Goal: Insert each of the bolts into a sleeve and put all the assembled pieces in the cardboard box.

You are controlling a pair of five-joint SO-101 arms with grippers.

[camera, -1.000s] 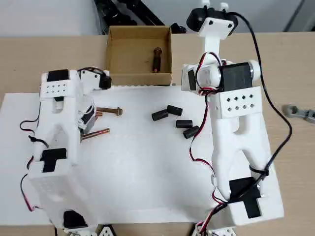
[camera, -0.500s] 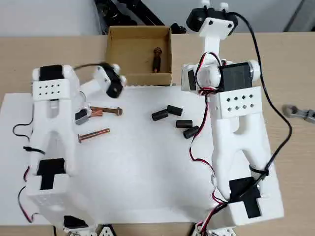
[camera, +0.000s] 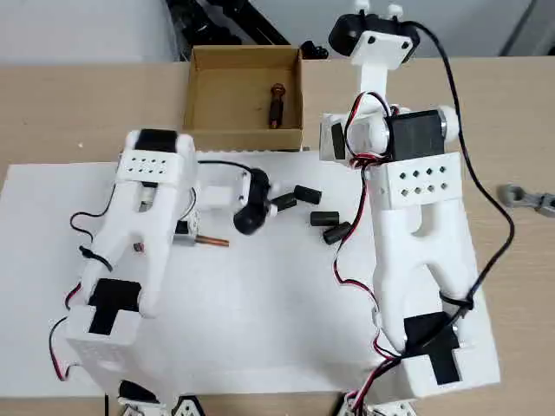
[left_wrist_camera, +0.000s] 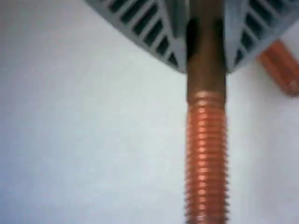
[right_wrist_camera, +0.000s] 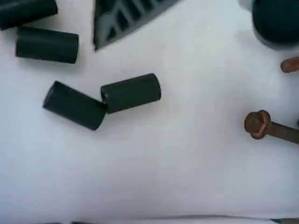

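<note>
My left gripper (left_wrist_camera: 205, 32) is shut on a copper bolt (left_wrist_camera: 205, 140), whose threaded end sticks out past the grey jaws. In the high view the tip of this bolt (camera: 212, 241) shows beside the left arm over the white mat. Another bolt (left_wrist_camera: 280, 65) lies on the mat close by. Several black sleeves (camera: 282, 203) lie in a loose group at the mat's middle, just right of the left arm's wrist. My right gripper (camera: 332, 140) hangs above the sleeves (right_wrist_camera: 131, 92), with one grey finger (right_wrist_camera: 126, 16) showing and nothing held. The cardboard box (camera: 201, 95) holds one assembled piece (camera: 277, 102).
A loose bolt (right_wrist_camera: 261, 125) lies on the white mat (camera: 260, 312) near the sleeves. The box stands against the mat's far edge. A metal tool (camera: 525, 198) rests on the wooden table to the right. Cables trail along both arms.
The left arm swung from the mat's left side toward the middle, carrying a bolt in its gripper, and now stands next to the sleeves. The right arm has not moved.
</note>
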